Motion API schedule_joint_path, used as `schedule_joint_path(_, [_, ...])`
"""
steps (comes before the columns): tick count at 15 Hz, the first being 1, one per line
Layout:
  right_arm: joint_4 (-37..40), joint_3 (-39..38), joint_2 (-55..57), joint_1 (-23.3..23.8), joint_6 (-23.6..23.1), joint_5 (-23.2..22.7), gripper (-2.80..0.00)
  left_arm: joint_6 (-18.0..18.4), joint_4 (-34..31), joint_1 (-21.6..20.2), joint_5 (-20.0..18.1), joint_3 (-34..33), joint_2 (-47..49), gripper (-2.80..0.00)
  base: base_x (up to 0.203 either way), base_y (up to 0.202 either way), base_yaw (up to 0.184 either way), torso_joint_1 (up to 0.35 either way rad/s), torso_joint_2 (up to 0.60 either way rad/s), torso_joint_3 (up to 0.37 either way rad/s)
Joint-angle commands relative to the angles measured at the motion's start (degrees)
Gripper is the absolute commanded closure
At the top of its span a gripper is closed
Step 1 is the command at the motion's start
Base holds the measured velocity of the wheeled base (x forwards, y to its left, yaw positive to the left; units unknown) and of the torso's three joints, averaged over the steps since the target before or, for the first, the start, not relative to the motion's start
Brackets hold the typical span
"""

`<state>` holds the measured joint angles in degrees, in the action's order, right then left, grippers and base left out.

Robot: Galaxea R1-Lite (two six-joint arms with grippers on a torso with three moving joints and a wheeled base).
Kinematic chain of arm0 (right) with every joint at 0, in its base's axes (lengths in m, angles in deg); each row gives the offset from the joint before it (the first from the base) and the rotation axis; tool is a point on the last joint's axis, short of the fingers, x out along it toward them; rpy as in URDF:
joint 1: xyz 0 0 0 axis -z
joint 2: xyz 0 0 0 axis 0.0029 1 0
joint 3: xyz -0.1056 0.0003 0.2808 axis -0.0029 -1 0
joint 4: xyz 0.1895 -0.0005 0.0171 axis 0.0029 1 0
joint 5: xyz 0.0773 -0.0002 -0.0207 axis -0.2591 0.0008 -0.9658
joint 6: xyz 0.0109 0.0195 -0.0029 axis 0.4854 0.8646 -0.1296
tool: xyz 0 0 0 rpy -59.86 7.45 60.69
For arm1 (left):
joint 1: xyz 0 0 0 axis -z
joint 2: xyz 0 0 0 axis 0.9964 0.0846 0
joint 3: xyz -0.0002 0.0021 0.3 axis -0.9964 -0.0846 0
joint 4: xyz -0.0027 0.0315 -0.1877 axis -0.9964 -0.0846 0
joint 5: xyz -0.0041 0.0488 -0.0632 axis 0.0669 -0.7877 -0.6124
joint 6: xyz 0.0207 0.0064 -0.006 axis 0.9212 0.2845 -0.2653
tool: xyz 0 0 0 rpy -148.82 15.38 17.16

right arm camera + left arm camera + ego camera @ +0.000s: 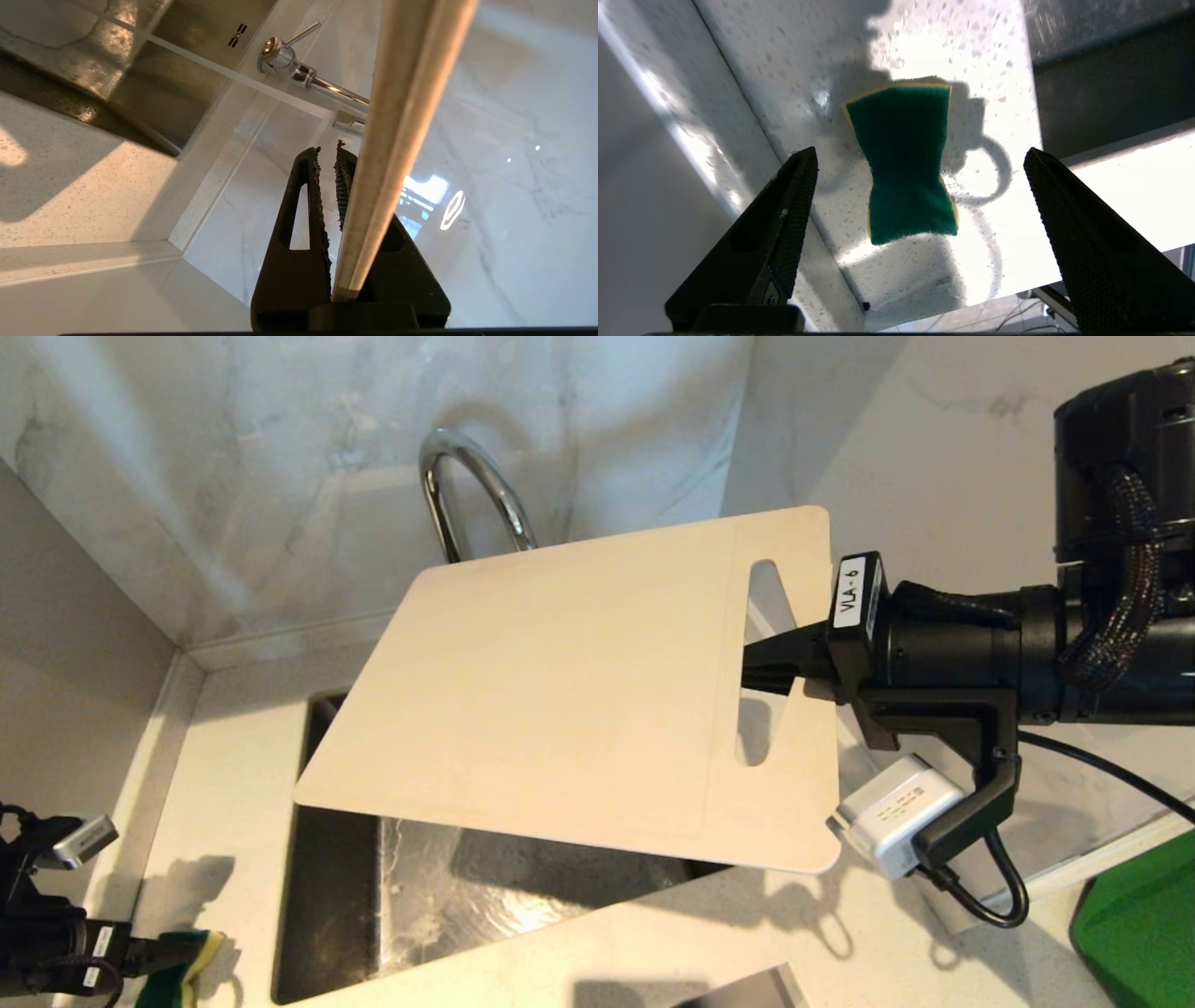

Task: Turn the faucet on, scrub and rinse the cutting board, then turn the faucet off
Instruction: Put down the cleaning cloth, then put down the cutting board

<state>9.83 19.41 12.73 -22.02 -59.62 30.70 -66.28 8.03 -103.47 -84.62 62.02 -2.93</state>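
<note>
Overhead, the cutting board (560, 700), pinched by the right end effector (761, 672), hides the faucet's lower part; left end effector (920, 205) spread above sponge (906, 161).

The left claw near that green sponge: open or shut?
Open. The left gripper has its fingers spread wide, and the sponge lies loose on the counter between them.

Before me: white marble wall (233, 457), grey veins, two faces meeting in corner behind sink. Pale speckled counter (224, 821) runs around dark steel sink (336, 915), basin floor wet, glinting. Plain grey panel (65, 653) on my left, meeting counter along raised strip. Bright light from above: hard shadows on counter, glare patches on stone, lamp reflections on glossy wall. Green object (1139, 924) at my far right, counter edge. Floor hidden.
</note>
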Motion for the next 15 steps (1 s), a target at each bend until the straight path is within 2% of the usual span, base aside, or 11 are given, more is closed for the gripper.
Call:
schedule_joint_path(1, [0.0,-0.2,0.0,0.0,-0.8,-0.1,0.00,-0.1,-1.6,-0.2,-0.1,2.1,-2.1,-2.80,0.000,0.000,0.000,0.000,0.00,0.000])
schedule_joint_path(6, [0.0,-0.1,0.1,0.1,-0.8,-0.1,0.00,-0.3,-6.3,0.0,-0.1,7.1,-5.6,-2.80,0.000,0.000,0.000,0.000,0.00,0.000])
schedule_joint_path(9, [0.0,-0.3,0.0,0.3,-0.8,-0.1,0.00,-0.7,-14.6,1.1,-1.2,13.0,-7.7,-2.80,0.000,0.000,0.000,0.000,0.00,0.000])
schedule_joint_path(10, [0.0,-0.4,0.0,0.5,-0.8,-0.1,0.00,-2.0,-15.9,2.4,-1.4,13.9,-8.6,-2.80,0.000,0.000,0.000,0.000,0.00,0.000])
schedule_joint_path(11, [0.0,-0.4,-0.1,0.6,-0.8,-0.1,0.00,-3.5,-16.5,4.0,-1.5,14.2,-9.6,0.00,0.000,0.000,0.000,0.000,0.00,0.000])
schedule_joint_path(15, [0.0,-1.0,-0.5,0.9,-0.8,-0.1,0.00,-8.3,-18.6,11.2,-1.4,14.2,-13.3,0.00,0.000,0.000,0.000,0.000,0.00,0.000])
